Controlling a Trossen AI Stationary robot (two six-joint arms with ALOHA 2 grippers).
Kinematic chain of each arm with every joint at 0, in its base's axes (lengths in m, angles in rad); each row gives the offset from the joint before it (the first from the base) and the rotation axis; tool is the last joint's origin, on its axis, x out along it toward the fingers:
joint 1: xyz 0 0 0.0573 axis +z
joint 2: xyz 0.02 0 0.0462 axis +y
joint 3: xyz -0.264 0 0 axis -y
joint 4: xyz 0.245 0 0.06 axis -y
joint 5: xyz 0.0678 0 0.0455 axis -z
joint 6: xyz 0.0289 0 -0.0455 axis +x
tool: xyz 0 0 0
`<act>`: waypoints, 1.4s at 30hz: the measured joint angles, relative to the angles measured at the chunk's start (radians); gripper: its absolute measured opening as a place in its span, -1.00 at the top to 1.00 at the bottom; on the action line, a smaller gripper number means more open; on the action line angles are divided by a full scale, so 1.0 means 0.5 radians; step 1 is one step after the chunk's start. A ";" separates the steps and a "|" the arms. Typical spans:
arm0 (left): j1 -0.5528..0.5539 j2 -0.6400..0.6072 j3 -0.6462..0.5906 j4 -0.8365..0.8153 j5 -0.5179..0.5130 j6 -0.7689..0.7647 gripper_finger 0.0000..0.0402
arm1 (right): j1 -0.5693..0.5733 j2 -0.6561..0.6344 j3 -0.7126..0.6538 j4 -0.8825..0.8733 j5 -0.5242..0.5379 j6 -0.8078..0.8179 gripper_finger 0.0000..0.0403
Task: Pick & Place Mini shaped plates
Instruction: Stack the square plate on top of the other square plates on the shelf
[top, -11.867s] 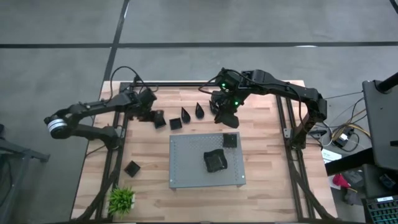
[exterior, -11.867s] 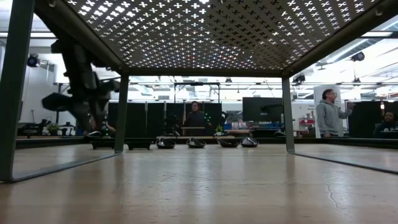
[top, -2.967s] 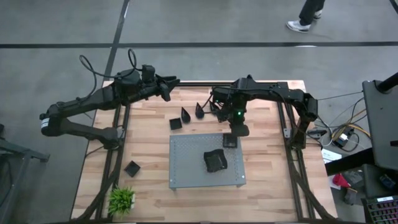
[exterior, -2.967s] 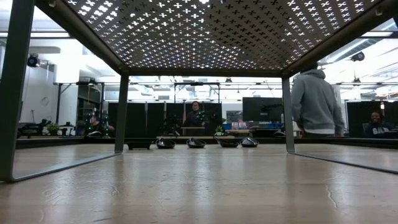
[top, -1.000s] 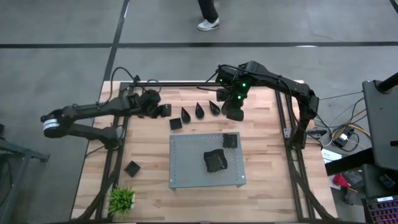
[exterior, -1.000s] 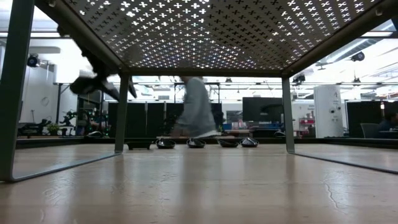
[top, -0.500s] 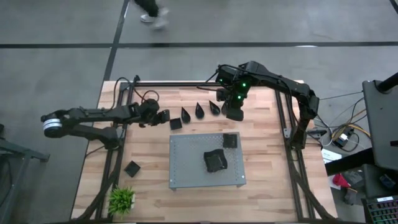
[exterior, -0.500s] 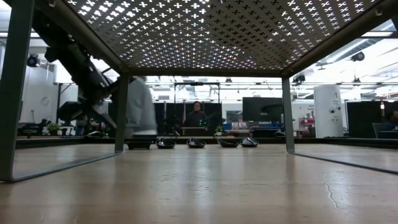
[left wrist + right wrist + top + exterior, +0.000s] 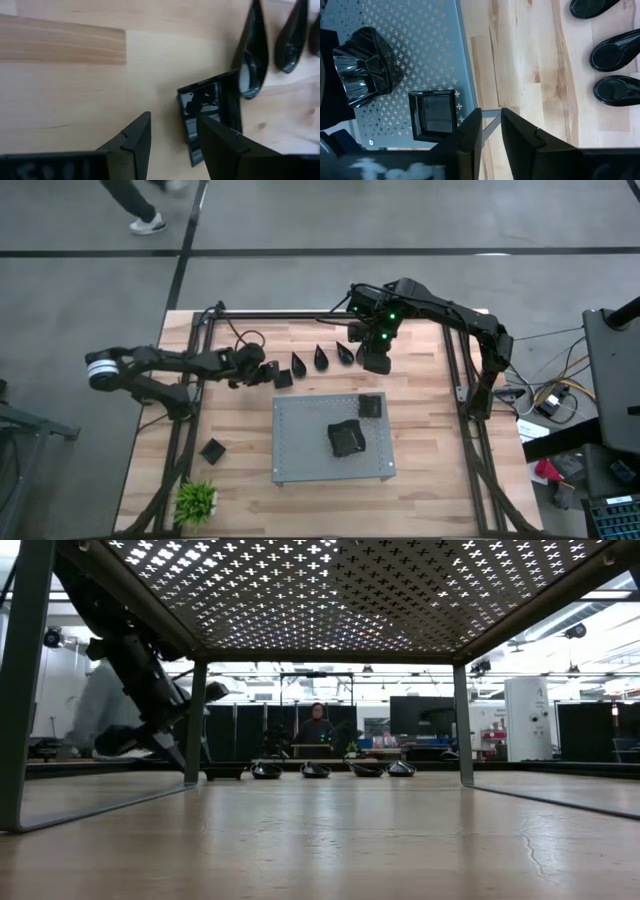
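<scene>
The left gripper (image 9: 266, 372) is held low over the wooden table (image 9: 420, 490), its fingers (image 9: 131, 142) partly open with nothing between them. Just ahead of its tips a square plate (image 9: 210, 112) is seen lying flat, and touching that plate's far side a teardrop plate (image 9: 251, 55) lies, with further teardrops beyond. The right gripper (image 9: 375, 364) is poised above the table beside the teardrop row, its jaws narrowly parted and empty; past them a second square plate (image 9: 434, 115) and a crumpled black dish (image 9: 362, 65) rest on the perforated board (image 9: 300, 450)
</scene>
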 joint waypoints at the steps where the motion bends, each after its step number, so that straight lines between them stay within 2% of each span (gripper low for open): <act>1: 0.000 0.010 0.000 0.008 0.000 0.000 0.26 | 0.000 0.000 0.000 0.000 0.000 0.000 0.65; 10: 0.000 0.101 0.002 0.064 0.008 0.048 0.26 | 0.000 0.000 -0.001 0.009 0.000 0.000 0.63; 17: 0.000 0.152 0.020 0.070 0.021 0.078 0.28 | 0.000 0.000 -0.001 0.029 0.000 -0.006 0.69; 21: 0.001 0.151 0.023 0.074 0.025 0.125 0.41 | 0.000 0.000 -0.001 0.035 0.000 -0.007 0.72; 31: 0.008 0.171 0.024 0.120 0.026 0.172 0.94 | 0.000 0.000 -0.001 0.053 0.000 -0.002 0.68; 42: 0.011 0.023 0.024 0.114 0.021 0.264 1.00 | -0.003 0.000 -0.002 0.102 0.001 0.128 0.74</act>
